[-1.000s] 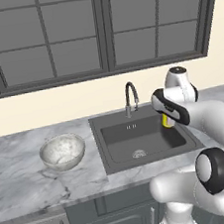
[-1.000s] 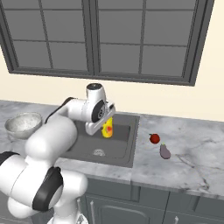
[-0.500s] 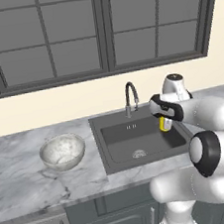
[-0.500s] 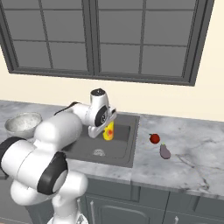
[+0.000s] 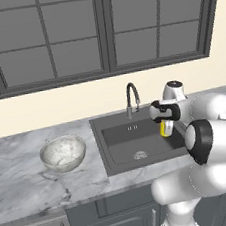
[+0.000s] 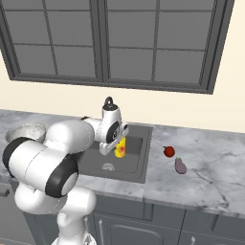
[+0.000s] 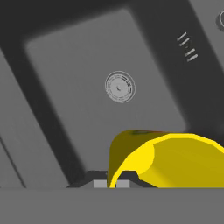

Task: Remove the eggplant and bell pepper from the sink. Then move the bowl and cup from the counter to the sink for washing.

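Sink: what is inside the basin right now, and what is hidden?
The sink holds nothing resting on its floor; the drain is bare. The gripper holds the cup above the basin. The cup covers part of the floor in the hand view.

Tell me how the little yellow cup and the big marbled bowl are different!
The small yellow cup with a red print hangs over the dark sink, pinched by the gripper; the big white-grey marbled bowl sits untouched on the marble counter. The bowl is far wider. Both are open-topped dishes.
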